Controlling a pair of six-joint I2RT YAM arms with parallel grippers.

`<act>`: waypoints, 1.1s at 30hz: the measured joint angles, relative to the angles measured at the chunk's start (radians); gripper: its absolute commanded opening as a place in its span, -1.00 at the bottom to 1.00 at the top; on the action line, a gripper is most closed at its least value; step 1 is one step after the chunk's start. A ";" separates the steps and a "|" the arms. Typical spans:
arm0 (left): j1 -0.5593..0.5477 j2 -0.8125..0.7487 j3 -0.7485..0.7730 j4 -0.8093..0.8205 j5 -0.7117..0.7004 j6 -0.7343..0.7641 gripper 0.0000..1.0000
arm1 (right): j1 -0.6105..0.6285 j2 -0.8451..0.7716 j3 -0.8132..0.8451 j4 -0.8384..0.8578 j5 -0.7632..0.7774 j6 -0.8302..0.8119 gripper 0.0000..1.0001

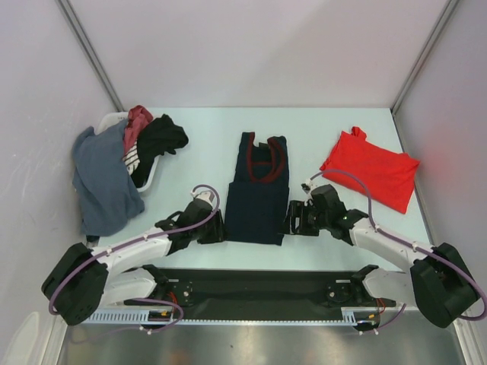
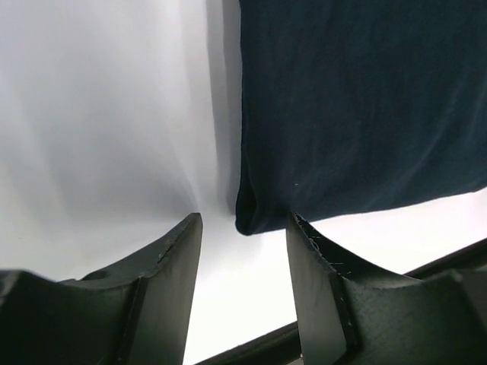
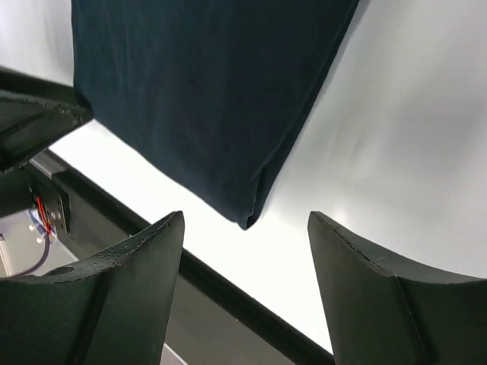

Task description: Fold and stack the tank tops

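Observation:
A dark navy tank top (image 1: 257, 195) with maroon trim lies flat in the middle of the table, folded crosswise, its folded edge toward the arms. The red tank top (image 1: 370, 169) lies folded at the right. My left gripper (image 1: 219, 226) sits low at the navy top's near left corner (image 2: 251, 222); its jaws stand open with the corner just ahead of the gap. On the other side my right gripper (image 1: 292, 219) is open too, close to the near right corner (image 3: 247, 220), with nothing between its fingers.
A white basket (image 1: 149, 174) at the back left holds several garments, with a grey-blue cloth (image 1: 101, 179) draped over its near side. A black strip (image 3: 228, 293) runs along the table's near edge. White walls close in the left, back and right.

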 measured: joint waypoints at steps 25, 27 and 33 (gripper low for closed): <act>0.000 0.090 -0.019 0.123 0.052 0.005 -0.99 | 0.063 0.149 -0.136 0.241 -0.102 0.100 -1.00; 0.000 0.082 -0.027 0.133 0.055 0.005 -0.99 | 0.063 0.149 -0.137 0.234 -0.097 0.098 -1.00; -0.056 0.036 -0.073 0.163 0.058 -0.016 -0.99 | 0.064 0.069 -0.152 0.149 -0.063 0.098 -1.00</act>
